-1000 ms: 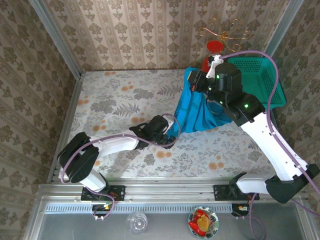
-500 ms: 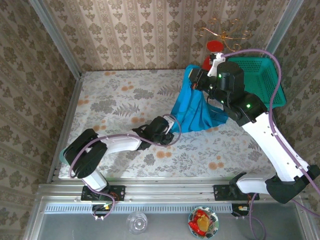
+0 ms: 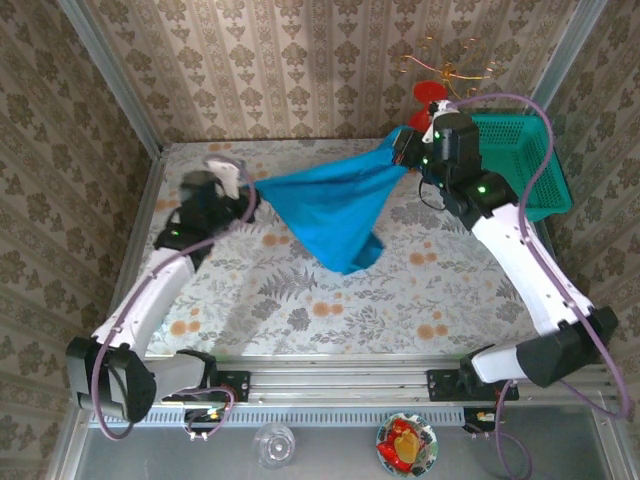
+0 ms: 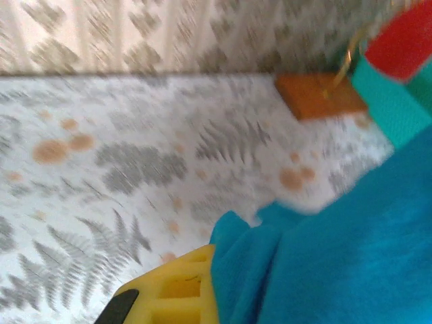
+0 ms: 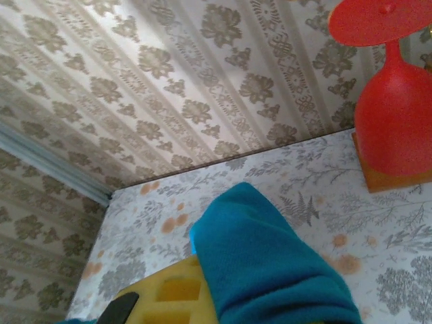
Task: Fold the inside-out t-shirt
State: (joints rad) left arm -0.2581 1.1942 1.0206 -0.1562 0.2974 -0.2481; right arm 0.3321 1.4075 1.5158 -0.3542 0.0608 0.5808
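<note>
Blue inside-out t-shirt (image 3: 330,212) stretched over the table's (image 3: 300,300) far half, left gripper (image 3: 243,188) clenched on one end, right gripper (image 3: 402,156) clenched on the other near the far right corner

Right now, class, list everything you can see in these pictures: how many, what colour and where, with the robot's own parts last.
t-shirt: one, bright blue, spread between both grippers.
basket: one, teal-green mesh, table's far right.
goblet: one, red, on an orange base by the far wall.
table: one, pale fern-and-flower pattern.
glass: one, clear, near ledge below the arm bases.
bowl: one, red contents, right of the glass.
left gripper: shut on the t-shirt.
right gripper: shut on the t-shirt.
</note>
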